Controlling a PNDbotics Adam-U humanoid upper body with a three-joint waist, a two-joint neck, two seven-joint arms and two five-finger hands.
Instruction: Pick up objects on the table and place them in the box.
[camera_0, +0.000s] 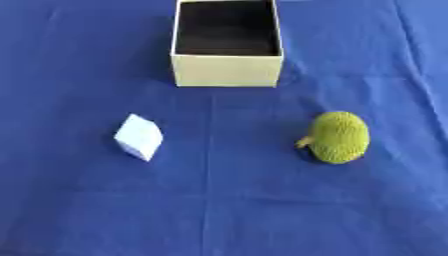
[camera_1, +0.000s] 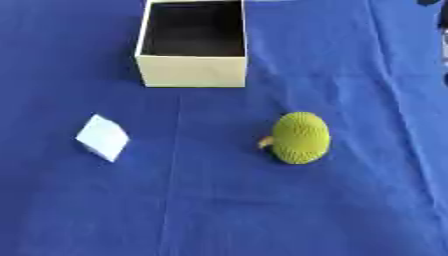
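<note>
An open cream box (camera_0: 227, 70) sits at the desk's (camera_0: 224, 210) far edge — pale cube (camera_0: 138, 136) left, bumpy green fruit (camera_0: 338, 137) right. Neither hand shows, so their state cannot be told.

Table covering (camera_0: 79, 215): blue cloth, matt, marked by fold creases. Box (camera_0: 227, 70): looks like card, cream outer walls matt and smooth, interior lined dark and matt. Fruit (camera_0: 339, 137): yellow-green skin, rough and finely bumped, with a short stub at one side. Block (camera_0: 138, 136): pale, smooth-faced, matt; material cannot be told.
</note>
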